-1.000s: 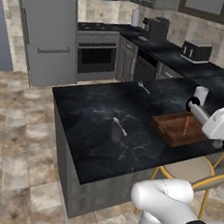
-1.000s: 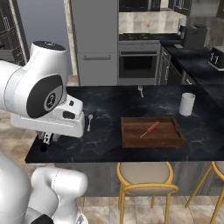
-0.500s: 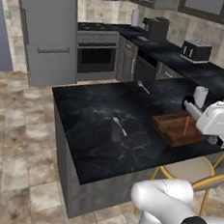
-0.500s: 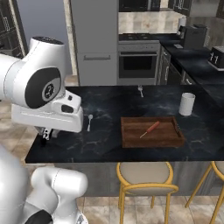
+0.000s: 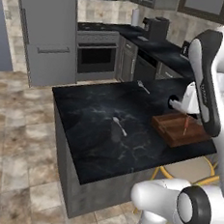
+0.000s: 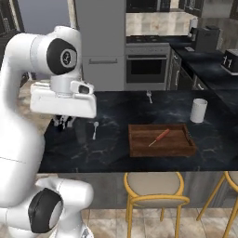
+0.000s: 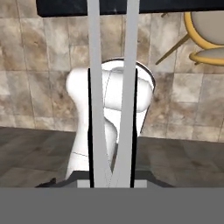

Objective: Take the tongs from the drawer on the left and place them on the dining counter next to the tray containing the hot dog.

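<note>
Right base view: the dining counter (image 6: 116, 144) carries the tray (image 6: 160, 140) with a hot dog (image 6: 159, 137), a white cup (image 6: 198, 110) and a spoon (image 6: 95, 129). In the hand view, the gripper (image 7: 112, 181) apparently clamps the tongs (image 7: 113, 87), whose two arms rise straight ahead.

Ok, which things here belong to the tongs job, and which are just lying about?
Job: long slim grey tongs; glossy black marble dining counter; brown wooden tray; thin reddish hot dog in it.
Lying about: small silvery spoon; silvery fork; white cylindrical cup; yellow-framed stool.
</note>
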Controlling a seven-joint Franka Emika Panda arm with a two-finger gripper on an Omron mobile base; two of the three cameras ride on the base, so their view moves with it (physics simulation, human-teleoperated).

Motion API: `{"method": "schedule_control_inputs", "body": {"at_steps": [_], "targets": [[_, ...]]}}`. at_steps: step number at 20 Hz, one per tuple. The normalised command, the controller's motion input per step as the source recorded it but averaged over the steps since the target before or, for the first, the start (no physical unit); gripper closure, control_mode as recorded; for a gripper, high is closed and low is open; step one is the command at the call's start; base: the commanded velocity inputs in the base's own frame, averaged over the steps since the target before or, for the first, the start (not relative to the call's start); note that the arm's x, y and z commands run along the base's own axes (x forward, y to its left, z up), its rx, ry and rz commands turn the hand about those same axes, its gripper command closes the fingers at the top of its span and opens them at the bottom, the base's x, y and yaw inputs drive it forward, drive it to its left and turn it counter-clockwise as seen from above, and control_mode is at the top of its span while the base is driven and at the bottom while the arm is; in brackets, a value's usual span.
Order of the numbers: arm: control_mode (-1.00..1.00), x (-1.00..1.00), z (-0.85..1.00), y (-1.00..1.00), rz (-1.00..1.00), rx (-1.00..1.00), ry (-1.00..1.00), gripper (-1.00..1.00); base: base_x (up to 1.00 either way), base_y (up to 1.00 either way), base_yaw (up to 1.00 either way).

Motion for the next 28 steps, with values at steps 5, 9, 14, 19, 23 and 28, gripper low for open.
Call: {"method": "schedule_control_inputs", "body": {"at_steps": [5,9,14,19,23,28], "targets": [[-1.00,1.00,-0.90,-0.37,0.09,0.00,0.00,1.00,0.00,0.00,0.00],[-1.00,1.00,-0.91,-0.20,0.11,0.00,0.00,1.00,0.00,0.00,0.00],[-1.00,1.00,-0.34,-0.01,0.13,0.03,0.00,1.00,0.00,0.00,0.00],[-1.00,1.00,-0.38,-0.01,0.14,0.08,0.00,1.00,0.00,0.00,0.00],[-1.00,0.86,-0.62,-0.11,0.16,0.15,-0.04,1.00,0.00,0.00,0.00],[-1.00,0.42,-0.56,-0.05,0.10,0.05,-0.10,1.00,0.00,0.00,0.00]]}}
